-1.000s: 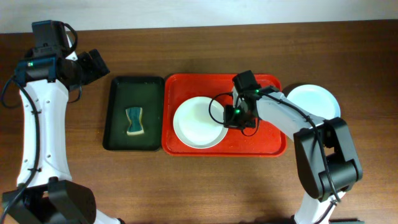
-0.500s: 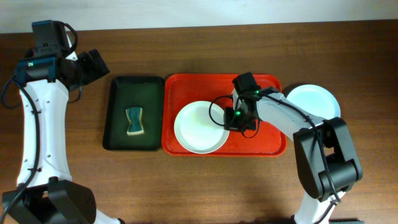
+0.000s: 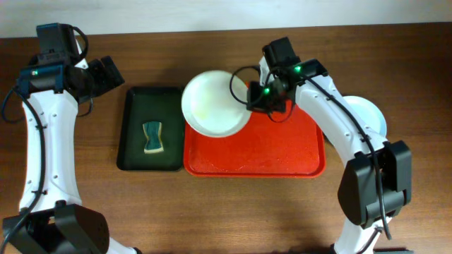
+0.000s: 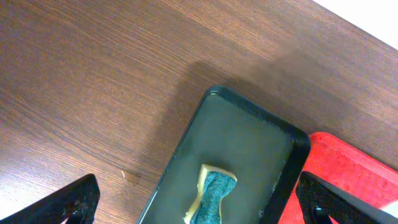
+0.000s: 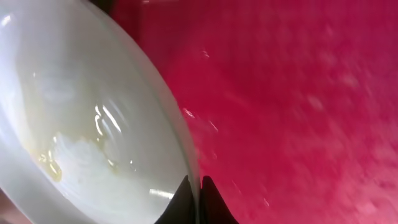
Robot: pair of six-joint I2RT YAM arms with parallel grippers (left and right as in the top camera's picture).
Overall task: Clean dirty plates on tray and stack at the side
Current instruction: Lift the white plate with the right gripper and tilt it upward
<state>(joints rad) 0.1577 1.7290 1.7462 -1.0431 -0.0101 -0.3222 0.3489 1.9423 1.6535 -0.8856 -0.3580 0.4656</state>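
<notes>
On the brown counter (image 3: pixel 233 212), at its middle, a red tray (image 3: pixel 282 148) with its long side across. Over the tray's far left corner, a white plate (image 3: pixel 212 106), gripped at its right edge by the right pincer (image 3: pixel 249 99), pressed together on the rim. From overhead, the plate overlapping the tray's far rim, the counter behind it and the space just above the neighbouring tray's corner.

In the right wrist view, the same plate tilted, its thin edge caught between two dark fingertips (image 5: pixel 183 202). On the plate's inner face, near the lower left, a small yellow smear (image 5: pixel 46 158). Behind it, the red tray floor, blurred, flecked with shiny specks.

Right of the red tray, on the counter, pale plates (image 3: pixel 373 116), partly hidden under the right arm; count unclear.

Just beside the red tray on its left, a dark green tray (image 3: pixel 138 106), with a teal and yellow sponge (image 3: pixel 152 137) lying flat in its middle.

Further left and back, the left pincer (image 3: pixel 109 70), spread wide, holding nothing, well apart from both trays. In its own view, dark fingers (image 4: pixel 68 202) at the lower corners, green tray and sponge below between them.
</notes>
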